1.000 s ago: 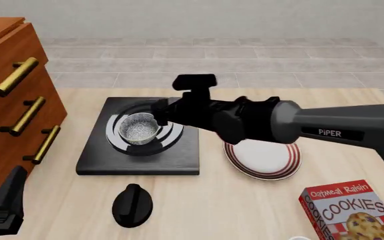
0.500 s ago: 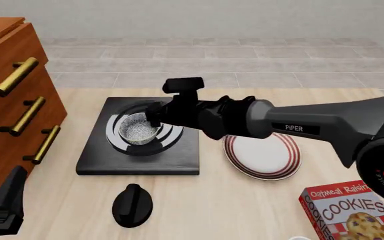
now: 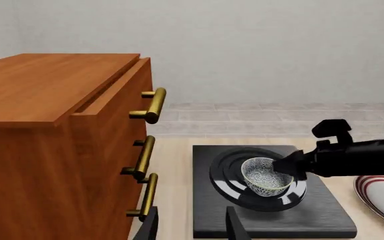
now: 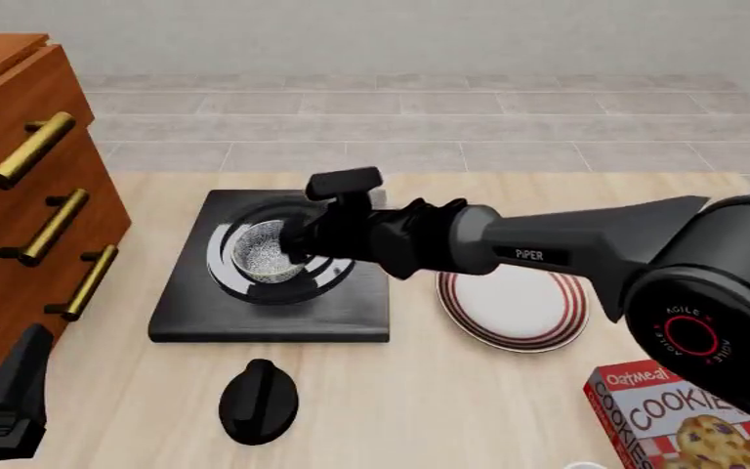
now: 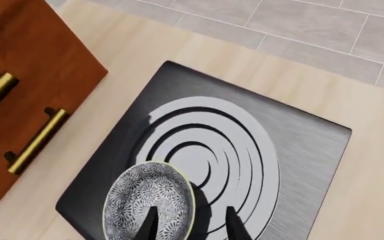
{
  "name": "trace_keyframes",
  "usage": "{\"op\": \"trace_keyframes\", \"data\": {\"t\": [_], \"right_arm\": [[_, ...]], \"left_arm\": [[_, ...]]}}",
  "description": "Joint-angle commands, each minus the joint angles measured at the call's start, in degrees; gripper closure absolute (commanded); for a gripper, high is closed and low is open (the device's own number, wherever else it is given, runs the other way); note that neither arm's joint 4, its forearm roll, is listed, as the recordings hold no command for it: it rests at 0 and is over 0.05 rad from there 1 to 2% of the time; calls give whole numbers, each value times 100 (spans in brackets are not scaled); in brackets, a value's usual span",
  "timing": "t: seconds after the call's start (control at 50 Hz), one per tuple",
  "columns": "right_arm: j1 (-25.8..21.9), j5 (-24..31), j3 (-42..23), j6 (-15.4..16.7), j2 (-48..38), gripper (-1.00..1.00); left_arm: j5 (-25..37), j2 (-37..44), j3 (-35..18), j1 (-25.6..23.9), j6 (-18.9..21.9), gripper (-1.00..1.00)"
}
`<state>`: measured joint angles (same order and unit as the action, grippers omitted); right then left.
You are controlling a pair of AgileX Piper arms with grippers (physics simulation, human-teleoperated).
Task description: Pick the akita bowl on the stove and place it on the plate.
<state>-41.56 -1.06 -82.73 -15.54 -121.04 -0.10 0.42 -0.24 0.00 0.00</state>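
The akita bowl [image 4: 266, 251] sits upright on the silver burner rings of the black stove [image 4: 270, 311]; it also shows in the left wrist view as a speckled bowl [image 3: 266, 176]. My right gripper [image 4: 301, 244] is open at the bowl's right rim. In the right wrist view one finger [image 5: 150, 224] stands over the bowl [image 5: 145, 200] and the other finger [image 5: 233, 224] outside its wall, over the stove [image 5: 299, 150]. The plate [image 4: 516, 311], white with red rings, lies to the right of the stove, partly under the right arm. My left gripper [image 3: 192, 231] is open and holds nothing, low at the front left.
A wooden cabinet [image 4: 17, 195] with brass handles stands along the left side. A black oval knob [image 4: 258, 400] lies on the table in front of the stove. A red cookie box [image 4: 687, 415] lies at the front right corner.
My right arm has reached further left and lower, bringing its gripper from beside the bowl to the bowl's rim. The bowl and the left arm have not moved.
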Motion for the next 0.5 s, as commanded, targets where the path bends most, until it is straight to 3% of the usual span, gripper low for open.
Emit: {"op": "trace_keyframes", "data": {"t": [0.02, 0.5], "right_arm": [[-47, 145, -196, 213, -267, -100], [-139, 148, -357, 427, -629, -100]], "left_arm": [[0, 0, 0, 0, 0, -100], [0, 0, 0, 0, 0, -100]]}}
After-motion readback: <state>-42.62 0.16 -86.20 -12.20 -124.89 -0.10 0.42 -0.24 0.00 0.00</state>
